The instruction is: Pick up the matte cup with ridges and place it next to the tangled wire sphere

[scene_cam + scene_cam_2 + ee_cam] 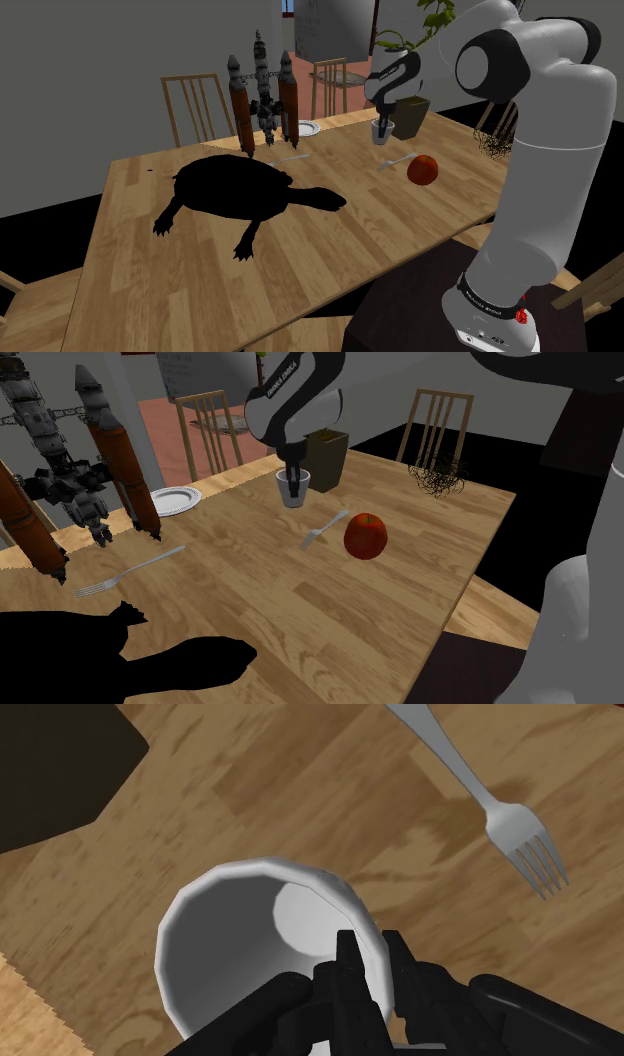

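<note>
Upright white cup stood on bench, beside dark planter. Cup wall clasped by fingers, one inside, one outside: rim pinch judged suited for lifting. Wire sphere set well apart, beyond apple; carry across judged needed.

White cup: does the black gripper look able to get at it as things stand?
Probably yes: the black gripper clasps the rim of the white cup, one finger inside, one outside; the brown planter box and the grey fork stand clear.
</note>
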{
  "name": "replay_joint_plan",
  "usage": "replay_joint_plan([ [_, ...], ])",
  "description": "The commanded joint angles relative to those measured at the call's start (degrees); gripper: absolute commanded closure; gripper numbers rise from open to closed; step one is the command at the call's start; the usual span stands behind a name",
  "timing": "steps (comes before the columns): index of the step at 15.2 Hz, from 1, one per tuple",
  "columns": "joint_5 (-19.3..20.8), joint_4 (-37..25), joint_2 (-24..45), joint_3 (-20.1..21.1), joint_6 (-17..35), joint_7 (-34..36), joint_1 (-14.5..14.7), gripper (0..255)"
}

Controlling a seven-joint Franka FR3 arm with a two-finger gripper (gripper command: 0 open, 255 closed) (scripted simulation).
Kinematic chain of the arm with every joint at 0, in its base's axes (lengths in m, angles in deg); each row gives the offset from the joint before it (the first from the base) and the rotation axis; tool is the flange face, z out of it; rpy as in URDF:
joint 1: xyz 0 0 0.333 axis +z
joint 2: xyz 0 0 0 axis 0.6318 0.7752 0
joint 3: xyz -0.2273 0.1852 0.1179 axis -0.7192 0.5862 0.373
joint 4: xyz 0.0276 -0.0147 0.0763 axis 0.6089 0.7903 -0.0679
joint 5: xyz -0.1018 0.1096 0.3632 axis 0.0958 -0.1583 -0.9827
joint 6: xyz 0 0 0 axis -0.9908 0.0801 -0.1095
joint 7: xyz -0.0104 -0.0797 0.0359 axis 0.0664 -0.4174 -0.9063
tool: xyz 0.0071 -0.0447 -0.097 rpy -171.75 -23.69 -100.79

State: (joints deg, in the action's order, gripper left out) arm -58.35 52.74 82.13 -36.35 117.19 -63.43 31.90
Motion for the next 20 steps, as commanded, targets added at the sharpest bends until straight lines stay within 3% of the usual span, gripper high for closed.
replay_joint_plan([
  [1,0.48,-0.71,-0.82,-0.22,-1.43,0.06,0.1,255],
  [20,2.96,-10.49,-5.29,-0.91,-15.06,0.54,0.89,255],
])
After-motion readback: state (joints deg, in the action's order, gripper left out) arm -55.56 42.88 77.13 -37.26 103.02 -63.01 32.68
